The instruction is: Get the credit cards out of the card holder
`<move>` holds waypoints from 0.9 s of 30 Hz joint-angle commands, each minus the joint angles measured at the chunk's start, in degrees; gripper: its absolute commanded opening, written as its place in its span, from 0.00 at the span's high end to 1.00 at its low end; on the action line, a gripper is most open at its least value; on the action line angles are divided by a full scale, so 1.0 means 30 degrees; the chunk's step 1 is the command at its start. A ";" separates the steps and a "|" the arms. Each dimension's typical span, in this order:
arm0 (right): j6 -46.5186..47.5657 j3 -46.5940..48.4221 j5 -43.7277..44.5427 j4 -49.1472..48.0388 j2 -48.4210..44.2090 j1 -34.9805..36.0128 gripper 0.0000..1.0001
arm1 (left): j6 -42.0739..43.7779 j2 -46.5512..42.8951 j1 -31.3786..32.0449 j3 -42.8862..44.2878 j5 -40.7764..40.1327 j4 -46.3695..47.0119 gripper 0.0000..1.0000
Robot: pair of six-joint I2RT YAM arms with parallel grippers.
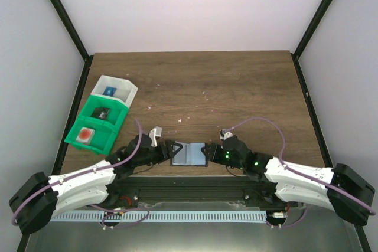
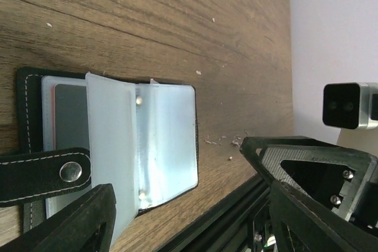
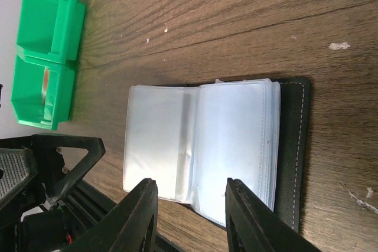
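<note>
As card holder [image 2: 168,140] lies open, dark grey card [image 2: 71,116] pocketed

Bright even light, faint shadows, soft glare on card holder [image 2: 155,163].

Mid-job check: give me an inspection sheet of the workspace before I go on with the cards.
Surface: wooden table, scattered white flecks.
Job's things: card holder lying open, clear sleeves up; one dark grey card sleeved; others cannot tell.
Clutter: green bins and white bin at left, small items inside.
Grippers: left gripper and right gripper open, flanking the holder.
Cables: purple cables along both arms, off the holder.
Surroundings: white walls, black frame posts.
</note>
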State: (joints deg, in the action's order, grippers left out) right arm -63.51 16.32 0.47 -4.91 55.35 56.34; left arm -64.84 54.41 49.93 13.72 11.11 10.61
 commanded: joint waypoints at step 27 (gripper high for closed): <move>0.0071 0.0109 0.0173 -0.0659 0.0378 0.0147 0.67 | -0.0495 0.3357 0.0099 -0.0696 0.1624 0.3532 0.24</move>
State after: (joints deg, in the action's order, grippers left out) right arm -63.72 16.32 0.05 -6.48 57.01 56.34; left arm -66.04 63.46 49.93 10.81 14.83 17.65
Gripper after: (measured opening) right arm 0.335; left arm 0.762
